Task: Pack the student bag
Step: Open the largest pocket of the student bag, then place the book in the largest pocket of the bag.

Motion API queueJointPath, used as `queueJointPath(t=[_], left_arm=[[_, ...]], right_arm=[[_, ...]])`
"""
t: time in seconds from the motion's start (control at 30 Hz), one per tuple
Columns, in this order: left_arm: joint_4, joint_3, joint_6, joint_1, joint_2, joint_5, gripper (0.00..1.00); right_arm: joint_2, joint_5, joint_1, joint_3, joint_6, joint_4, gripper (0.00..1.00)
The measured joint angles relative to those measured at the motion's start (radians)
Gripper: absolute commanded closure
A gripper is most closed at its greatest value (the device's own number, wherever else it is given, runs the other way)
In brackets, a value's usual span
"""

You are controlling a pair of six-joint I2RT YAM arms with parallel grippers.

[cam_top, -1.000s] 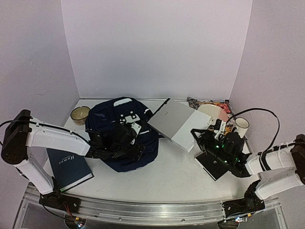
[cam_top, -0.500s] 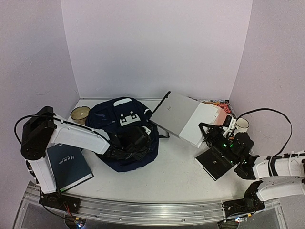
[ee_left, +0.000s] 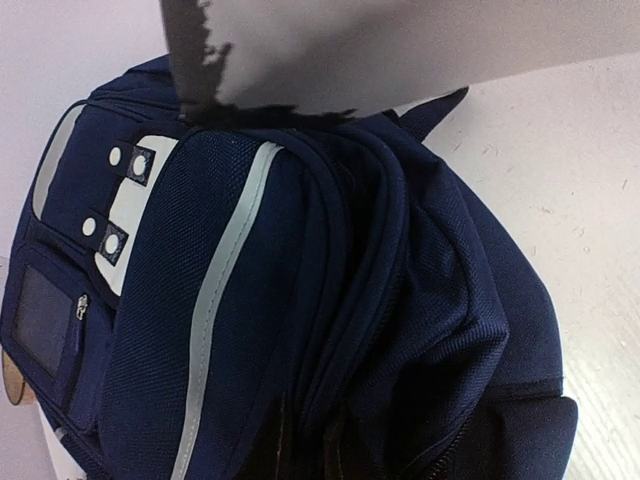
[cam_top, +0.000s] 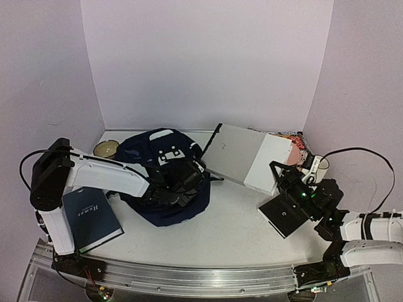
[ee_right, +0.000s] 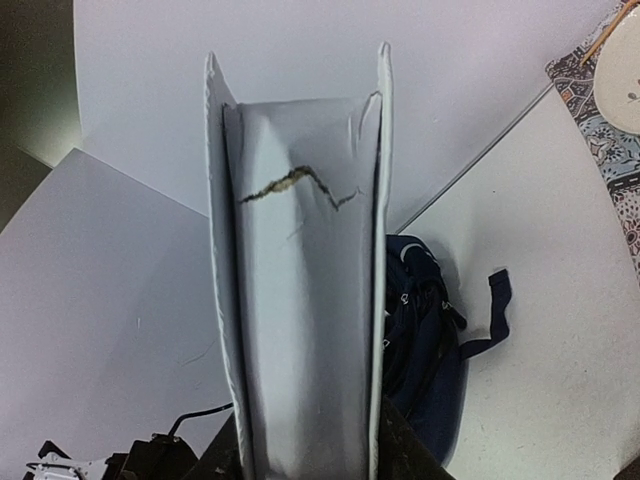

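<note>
On the worktop (cam_top: pixel 233 226), left of centre, the student bag (cam_top: pixel 146 152) has just been clamped by the left fingers (cam_top: pixel 184 182), while the grey folder (cam_top: pixel 242 154), clamped in the right fingers (cam_top: pixel 281 175), has been raised toward it, likely for insertion.

Navy bag (cam_top: pixel 141 154), white stripes, white patches. Pale grey binder (cam_top: pixel 242 154), white along one edge. Dark teal book (cam_top: pixel 91 217). Tan bowl (cam_top: pixel 105 150). Mat (ee_right: pixel 612 165): busy blue-grey pattern.
</note>
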Motion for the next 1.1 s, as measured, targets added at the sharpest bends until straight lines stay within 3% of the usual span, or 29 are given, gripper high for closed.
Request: queueJointPath(t=[0.2,0.5,0.87,1.1], left_arm=[[-0.078,0.103,0.026,0.053,-0.009,0.006,1.00],[-0.213,0.332,0.036,0.158,-0.008,0.087,1.00],[-0.369,0.612,0.042,0.179,0.026,0.163,1.00],[-0.411,0.754,0.034,0.178,0.128,0.191,1.00]], right_arm=[[-0.129,0.034,0.000,-0.034,0.011,-0.027,0.65],[-0.320,0.085,0.000,-0.035,0.018,-0.208,0.65],[-0.081,-0.030,0.000,-0.019,0.103,-0.190,0.66],[-0.052,-0.088,0.000,0.052,0.119,-0.188,0.66]])
